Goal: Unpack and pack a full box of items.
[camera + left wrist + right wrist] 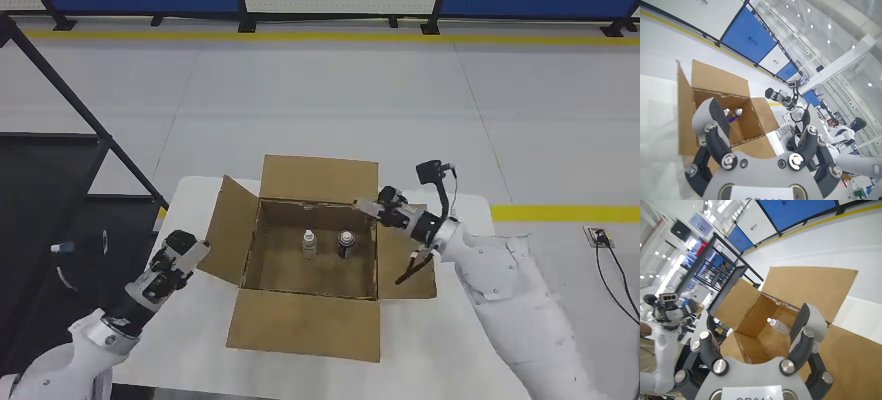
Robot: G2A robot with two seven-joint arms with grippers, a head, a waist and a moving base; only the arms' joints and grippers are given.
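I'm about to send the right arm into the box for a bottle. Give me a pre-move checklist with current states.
1. Right gripper open and empty, at the box rim: ok.
2. Left gripper open, empty, outside the box beside a side flap: ok.
3. All four flaps folded outward, opening unobstructed: ok.
4. White bottle and spray can upright on the box floor, with a gap between them: ok.
5. Finger room between the spray can and the box wall: cannot tell.

Wide-spread right claw near cardboard box, 1 white bottle inside.
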